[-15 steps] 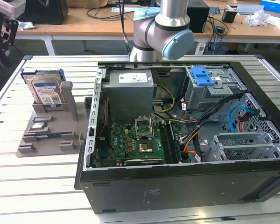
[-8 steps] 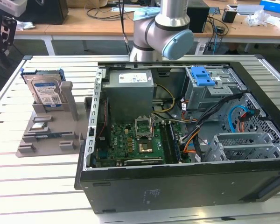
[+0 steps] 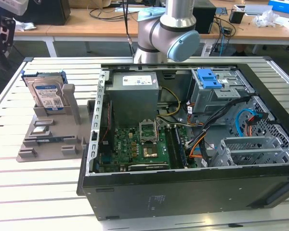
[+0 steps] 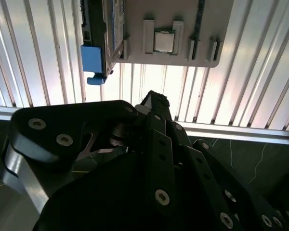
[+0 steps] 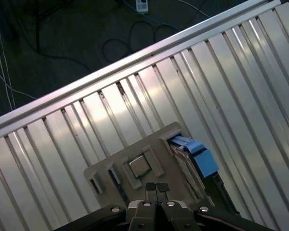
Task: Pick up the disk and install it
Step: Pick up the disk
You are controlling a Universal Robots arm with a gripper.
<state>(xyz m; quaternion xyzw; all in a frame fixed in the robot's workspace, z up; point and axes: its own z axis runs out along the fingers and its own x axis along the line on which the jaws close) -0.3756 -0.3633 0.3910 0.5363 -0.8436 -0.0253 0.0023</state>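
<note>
Since the disk (image 3: pixel 47 94), upright at the holder's (image 3: pixel 26 154) end, looks stiff, dense and fragile, its bracketed edges suit gripping — the gripper (image 5: pixel 156 187) hangs closed, empty.

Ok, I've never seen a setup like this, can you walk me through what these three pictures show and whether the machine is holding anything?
It is one robot arm working at a slatted metal table. The exterior view looks at the whole scene from off the arm: an open computer case lies on the table, and at the exterior view's left a grey holder carries the disk, standing on edge in its blue bracket. The two wrist views come from cameras riding on the arm, looking down at that holder, which also holds a small square chip. The first wrist view shows the end effector, its black fingertips closed together, near the holder and holding nothing.
</note>
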